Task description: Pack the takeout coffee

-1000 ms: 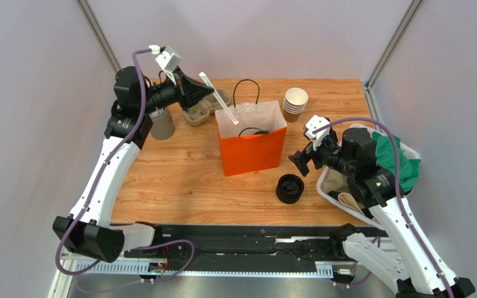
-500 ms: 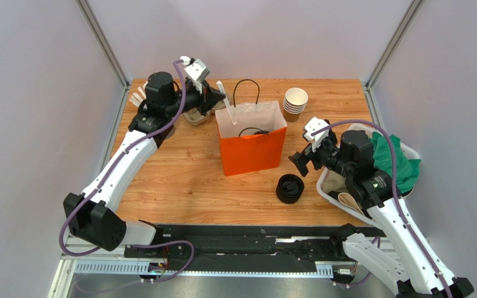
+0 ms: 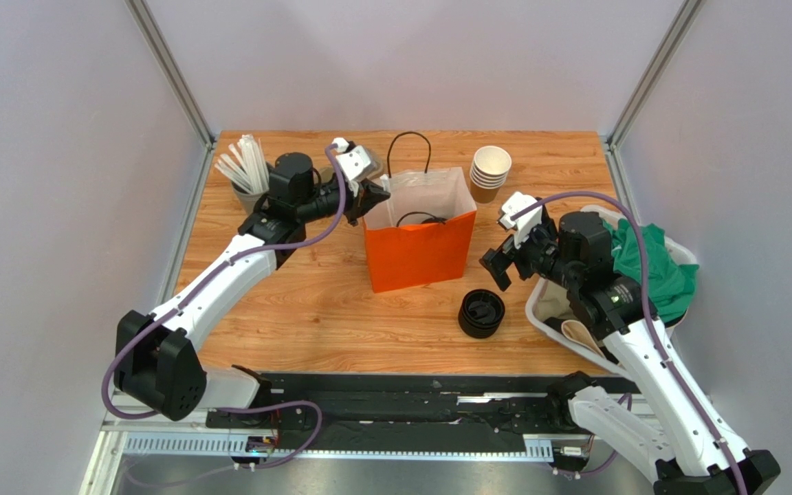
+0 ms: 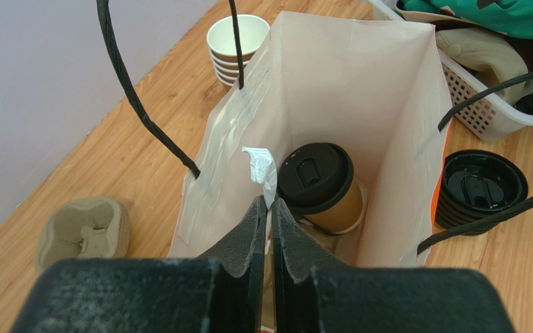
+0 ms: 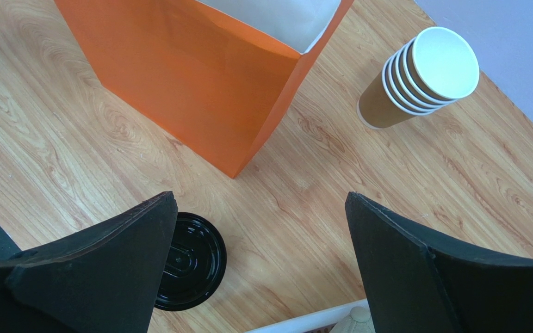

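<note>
We find the orange bag (image 3: 418,248) open-topped; black handles (image 4: 134,97) cross its mouth, takeout coffee (image 4: 316,177) inside, lid pile (image 3: 481,312) at five o'clock.

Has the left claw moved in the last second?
Yes. The left claw, pinching a white wrapped straw, swung right toward the orange paper bag, reaching its left rim.

**Two white-and-black arms with purple cabling**

The left arm (image 3: 202,297) and right arm (image 3: 679,407) have the same build: smooth white link shells between rounded black joint housings. A purple cable (image 3: 108,387) loops loosely along each arm. A small white camera block (image 3: 354,160) sits on each wrist. The left hand (image 4: 267,202) and right hand (image 5: 259,205) have matte black, wedge-shaped fingers (image 5: 415,277).
</note>
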Robot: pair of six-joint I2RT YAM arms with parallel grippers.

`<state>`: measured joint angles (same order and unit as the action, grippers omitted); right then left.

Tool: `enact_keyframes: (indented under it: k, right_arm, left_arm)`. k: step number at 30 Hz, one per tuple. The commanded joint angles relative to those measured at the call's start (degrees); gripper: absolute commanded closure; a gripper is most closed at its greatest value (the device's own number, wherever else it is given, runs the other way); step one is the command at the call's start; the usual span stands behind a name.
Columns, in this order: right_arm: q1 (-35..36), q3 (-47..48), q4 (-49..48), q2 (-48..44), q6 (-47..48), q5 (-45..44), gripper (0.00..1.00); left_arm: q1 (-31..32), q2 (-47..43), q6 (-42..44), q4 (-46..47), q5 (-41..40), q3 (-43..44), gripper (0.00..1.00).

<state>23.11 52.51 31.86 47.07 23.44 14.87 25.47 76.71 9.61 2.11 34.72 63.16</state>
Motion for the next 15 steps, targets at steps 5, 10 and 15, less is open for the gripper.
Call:
enact_keyframes:
  k: [5,10,15]
  right_arm:
    - [-1.8,0.9,-2.0,0.7,-0.3,0.9,0.01]
    - [-2.3,0.8,-2.0,0.7,-0.4,1.2,0.01]
    - [-2.5,0.8,-1.9,0.4,-0.5,1.3,0.01]
  left_arm:
    - [0.2,-3.0,2.7,9.8,1.9,-2.1,0.89]
    - [0.2,-4.1,2.6,10.1,2.3,-2.9,0.87]
    - [0.2,-5.4,1.9,10.8,3.0,-4.4,0.8]
